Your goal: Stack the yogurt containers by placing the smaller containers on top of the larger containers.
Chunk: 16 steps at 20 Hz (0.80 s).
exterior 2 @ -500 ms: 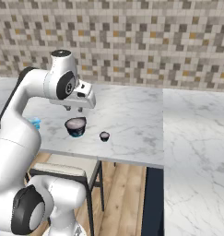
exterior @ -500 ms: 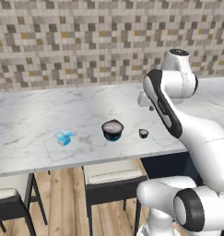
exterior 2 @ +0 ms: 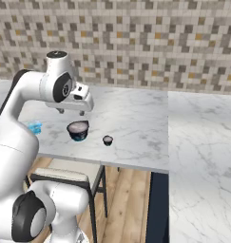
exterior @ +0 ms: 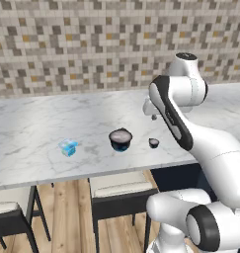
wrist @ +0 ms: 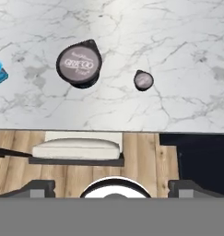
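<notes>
On counter (exterior: pixel 37 133) — tub (exterior: pixel 121 139), two smaller containers (exterior: pixel 68 147).

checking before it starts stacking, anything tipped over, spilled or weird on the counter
Nothing stands out. The wide tub, the tiny cup and the light-blue container all sit upright and apart on the marble counter, lids on, no spill.

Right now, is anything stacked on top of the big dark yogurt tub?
No. The wide dark tub carries only its own pale printed lid. The tiny dark cup and the light-blue container each sit apart on the marble counter. Its contents are covered.
</notes>
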Available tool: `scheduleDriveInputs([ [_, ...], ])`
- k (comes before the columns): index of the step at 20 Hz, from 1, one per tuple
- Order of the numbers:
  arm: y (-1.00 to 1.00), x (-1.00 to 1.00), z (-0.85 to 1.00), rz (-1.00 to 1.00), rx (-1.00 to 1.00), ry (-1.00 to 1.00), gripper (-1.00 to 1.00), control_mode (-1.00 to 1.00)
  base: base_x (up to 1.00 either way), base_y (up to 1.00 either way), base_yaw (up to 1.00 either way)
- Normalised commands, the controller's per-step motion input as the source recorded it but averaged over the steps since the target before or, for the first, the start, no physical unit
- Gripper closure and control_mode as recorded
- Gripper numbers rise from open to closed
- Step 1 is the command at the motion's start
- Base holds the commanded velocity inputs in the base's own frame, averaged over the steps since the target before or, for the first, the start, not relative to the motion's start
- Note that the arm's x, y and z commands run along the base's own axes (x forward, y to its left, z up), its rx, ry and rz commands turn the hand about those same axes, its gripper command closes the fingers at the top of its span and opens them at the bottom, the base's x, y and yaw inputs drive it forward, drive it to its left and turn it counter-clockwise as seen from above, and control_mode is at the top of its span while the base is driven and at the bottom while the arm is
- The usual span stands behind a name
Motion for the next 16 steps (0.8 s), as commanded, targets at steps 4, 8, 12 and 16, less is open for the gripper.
scheduleDriveInputs([
  [4,0.37,-0.09,0.0,0.0,0.0,0.0,-1.0,-1.0,0.0,0.0,0.0],
  [8,0.37,-0.12,0.0,0.0,0.0,0.0,-1.0,-1.0,0.0,0.0,0.0],
  [12,0.37,-0.14,-0.01,0.0,0.0,-0.03,-1.0,-1.0,0.0,0.0,0.0],
  [16,0.36,-0.12,-0.03,0.0,0.0,0.0,-1.0,-1.0,0.0,0.0,0.0],
])
